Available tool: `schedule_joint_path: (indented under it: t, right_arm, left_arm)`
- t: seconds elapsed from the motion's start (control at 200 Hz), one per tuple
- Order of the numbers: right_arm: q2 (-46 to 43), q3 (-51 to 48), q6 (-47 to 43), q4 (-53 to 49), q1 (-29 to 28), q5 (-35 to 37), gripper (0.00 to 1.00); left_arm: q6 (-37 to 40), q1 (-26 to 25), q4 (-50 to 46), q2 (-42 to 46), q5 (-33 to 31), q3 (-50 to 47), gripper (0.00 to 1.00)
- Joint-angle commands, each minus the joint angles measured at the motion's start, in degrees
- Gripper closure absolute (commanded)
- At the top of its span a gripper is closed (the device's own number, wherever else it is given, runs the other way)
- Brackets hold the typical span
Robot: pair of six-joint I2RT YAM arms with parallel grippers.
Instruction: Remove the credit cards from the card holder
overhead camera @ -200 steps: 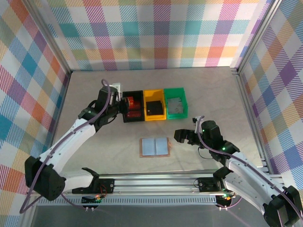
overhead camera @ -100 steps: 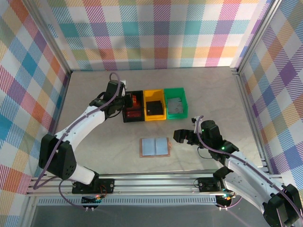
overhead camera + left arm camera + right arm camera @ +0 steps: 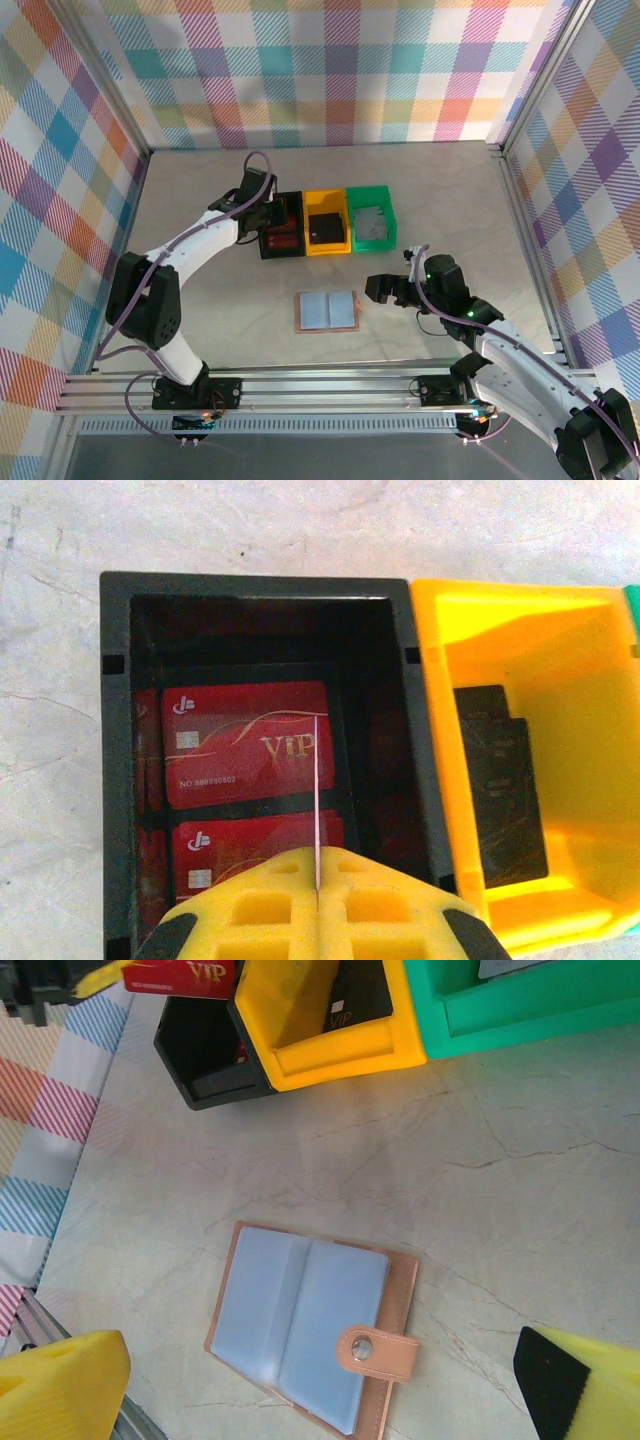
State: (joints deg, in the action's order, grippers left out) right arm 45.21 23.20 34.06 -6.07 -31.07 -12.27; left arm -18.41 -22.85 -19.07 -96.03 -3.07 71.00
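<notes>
Holder: lying open toward the table's near edge, pockets apparently empty.
Left gripper: clenched on a red card, edge-down over the black bin, ready to drop it.
Right gripper: released, poised just beside the holder.

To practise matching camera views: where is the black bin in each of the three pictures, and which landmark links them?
Top external: black bin upper centre, leftmost of the row of bins.
Left wrist: black bin centre-left, seen from above, red cards inside.
Right wrist: black bin top left.
Shared landmark: yellow bin, right beside it in every view.
</notes>
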Motion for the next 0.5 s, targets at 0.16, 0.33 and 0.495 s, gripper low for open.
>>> schedule_joint_path:
  t: [0.16,0.33,0.495]
  right_arm:
    - [0.4,-0.88,0.39,1.96,0.31,-1.66,0.01]
    - [0.33,-0.95,0.38,2.13,0.31,-1.96,0.01]
    - [0.74,-1.05,0.35,2.41,0.31,-2.11,0.01]
  left_arm:
    - [-1.52,1.23,2.64,-4.09,2.65,2.0,1.0]
    - [-2.61,1.49,5.48,-5.2,4.35,1.66,1.0]
    - [-3.65,1.58,5.89,-6.34,6.5,1.47,1.0]
